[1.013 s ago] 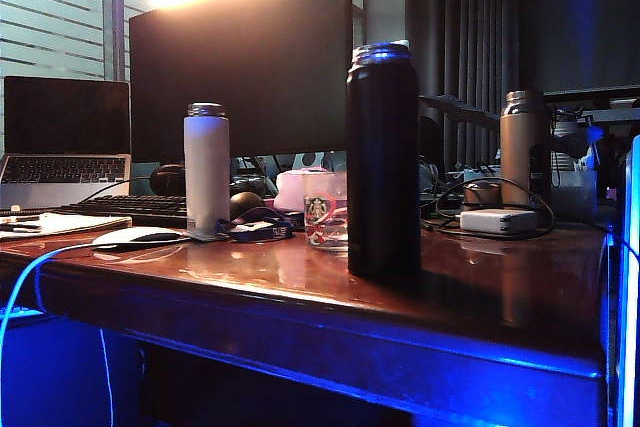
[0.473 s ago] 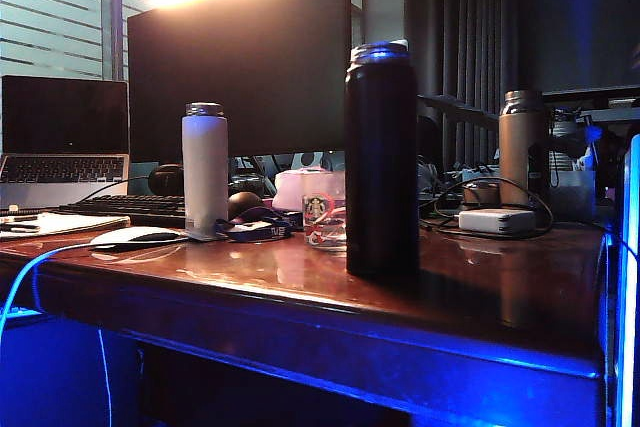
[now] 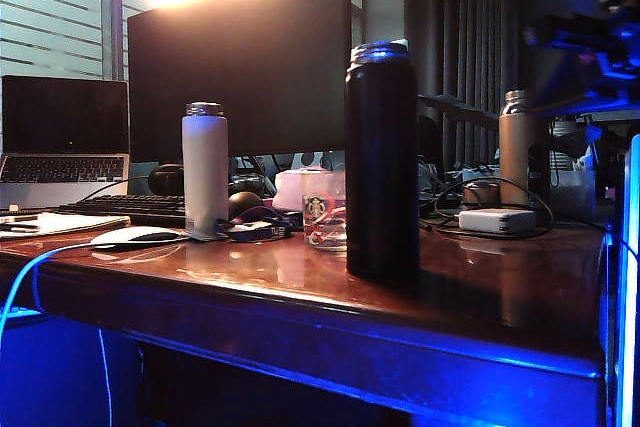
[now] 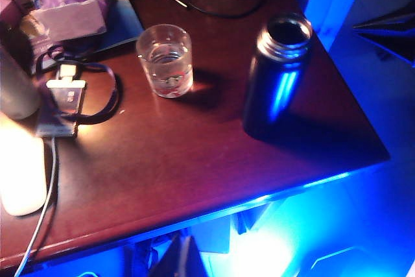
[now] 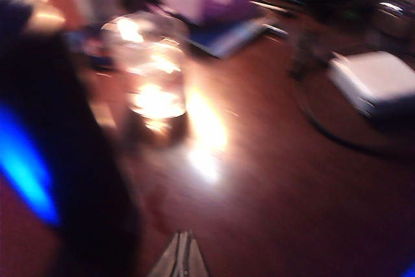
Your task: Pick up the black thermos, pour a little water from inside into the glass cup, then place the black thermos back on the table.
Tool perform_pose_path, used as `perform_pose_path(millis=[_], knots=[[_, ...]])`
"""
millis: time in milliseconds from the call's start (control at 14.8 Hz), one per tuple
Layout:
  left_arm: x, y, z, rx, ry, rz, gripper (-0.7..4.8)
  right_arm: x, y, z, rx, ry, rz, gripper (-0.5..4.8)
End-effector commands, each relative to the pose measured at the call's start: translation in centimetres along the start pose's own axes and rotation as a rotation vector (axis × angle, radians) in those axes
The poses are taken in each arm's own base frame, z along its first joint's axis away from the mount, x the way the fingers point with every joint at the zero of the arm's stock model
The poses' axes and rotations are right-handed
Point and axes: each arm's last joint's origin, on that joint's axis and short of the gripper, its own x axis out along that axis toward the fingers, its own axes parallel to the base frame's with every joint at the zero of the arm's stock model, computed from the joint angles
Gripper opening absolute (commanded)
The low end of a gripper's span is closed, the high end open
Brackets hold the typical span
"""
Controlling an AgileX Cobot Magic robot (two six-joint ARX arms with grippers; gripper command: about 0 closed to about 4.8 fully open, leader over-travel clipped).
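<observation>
The black thermos (image 3: 380, 157) stands upright and uncapped on the table (image 3: 480, 287), with the glass cup (image 3: 325, 219) just behind it to the left, holding some water. In the left wrist view my left gripper (image 4: 185, 257) is shut and empty, out beyond the table's front edge, looking down on the thermos (image 4: 279, 76) and cup (image 4: 165, 60). The blurred right wrist view has my right gripper (image 5: 183, 254) shut and empty above the table, apart from the thermos (image 5: 65, 160) and the cup (image 5: 152, 76). My right arm (image 3: 590, 37) hovers high at the right.
A white flask (image 3: 205, 167) stands left of the cup and a brownish-metallic flask (image 3: 518, 147) at the back right. A white adapter (image 3: 497, 220) with cables, a mouse (image 3: 135, 237), a keyboard, a laptop and a monitor crowd the back.
My right arm has swung into the exterior view at the upper right. The thermos, cup and flasks have not moved.
</observation>
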Motion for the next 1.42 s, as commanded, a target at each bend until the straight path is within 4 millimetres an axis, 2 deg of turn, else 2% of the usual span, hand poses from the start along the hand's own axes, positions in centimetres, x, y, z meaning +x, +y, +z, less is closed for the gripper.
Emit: perform_pose_path(millis=[68,135,203,270,473,608,878,1148,1283,1418], knots=[[-0.1,0.0,0.3,0.025,-0.015,0.030,-0.03,0.0,0.5,1.1,0.003,-0.092,0.048,0.02],[-0.1,0.1,0.3,0.026,-0.017,0.031,-0.03,0.0,0.5,1.2,0.014,-0.102,0.048,0.96],[0.0,0.1,0.3,0.025,-0.016,0.031,-0.03,0.0,0.5,1.2,0.014,-0.103,0.050,3.48],[-0.1,0.1,0.3,0.026,-0.017,0.030,-0.03,0.1,0.6,1.1,0.015,-0.100,0.058,4.79],[-0.1,0.1,0.3,0.026,-0.017,0.031,-0.03,0.1,1.2,1.2,0.007,-0.105,0.088,4.79],[0.0,0.1,0.3,0.025,-0.016,0.030,-0.03,0.1,1.9,1.2,0.004,-0.116,0.003,4.79],[0.0,0.1,0.3,0.025,-0.016,0.031,-0.03,0.7,5.2,1.3,-0.001,-0.185,-0.113,4.79],[0.0,0.1,0.3,0.025,-0.017,0.030,-0.03,2.9,9.2,-0.6,-0.003,-0.217,-0.109,4.79],[0.0,0.1,0.3,0.025,-0.016,0.031,-0.03,4.1,10.1,-2.1,-0.017,-0.190,-0.105,4.79],[0.0,0.1,0.3,0.025,-0.016,0.030,-0.03,5.0,10.3,-2.6,0.036,-0.229,-0.100,4.79]])
